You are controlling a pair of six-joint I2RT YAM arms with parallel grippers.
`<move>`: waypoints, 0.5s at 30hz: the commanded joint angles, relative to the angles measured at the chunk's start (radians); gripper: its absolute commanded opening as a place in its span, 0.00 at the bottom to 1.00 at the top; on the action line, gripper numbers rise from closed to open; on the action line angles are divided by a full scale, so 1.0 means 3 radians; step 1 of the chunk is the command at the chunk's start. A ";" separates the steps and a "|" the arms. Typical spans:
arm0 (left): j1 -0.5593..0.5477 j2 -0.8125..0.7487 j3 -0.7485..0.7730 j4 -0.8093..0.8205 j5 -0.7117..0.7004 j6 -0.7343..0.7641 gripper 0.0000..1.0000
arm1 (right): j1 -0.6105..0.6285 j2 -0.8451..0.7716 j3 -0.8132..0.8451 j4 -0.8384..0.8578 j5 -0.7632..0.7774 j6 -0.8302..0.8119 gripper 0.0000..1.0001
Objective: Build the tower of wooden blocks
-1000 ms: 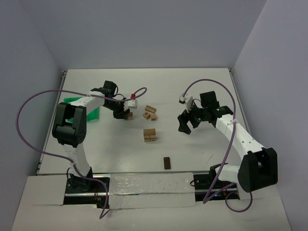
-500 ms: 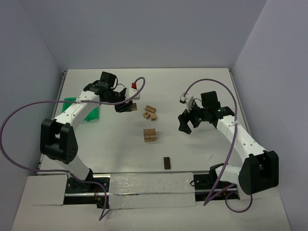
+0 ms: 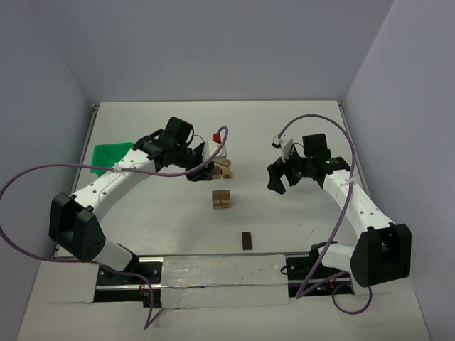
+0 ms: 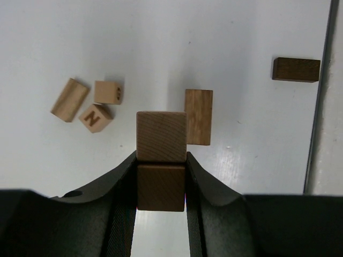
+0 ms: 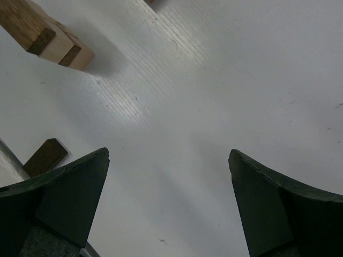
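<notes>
My left gripper (image 4: 161, 184) pinches 1 wood block (image 4: 161, 143), likely light and stiff, by its flat sides; my right gripper (image 5: 169, 187) gapes empty.

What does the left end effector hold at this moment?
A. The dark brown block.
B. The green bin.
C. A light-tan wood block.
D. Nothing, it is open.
C: the left wrist view shows the left end effector shut on a light-tan wood block, while the dark brown block lies apart from it.
</notes>
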 commanded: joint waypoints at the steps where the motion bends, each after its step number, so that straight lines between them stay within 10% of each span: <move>1: -0.0148 -0.0099 -0.0145 0.0160 -0.0139 -0.0396 0.00 | -0.0103 -0.0043 0.0119 0.0136 0.0059 0.0140 1.00; 15: -0.0509 0.0009 -0.0361 0.0381 -0.0412 -0.0710 0.00 | -0.0149 -0.0030 0.0114 0.0171 0.0086 0.0201 1.00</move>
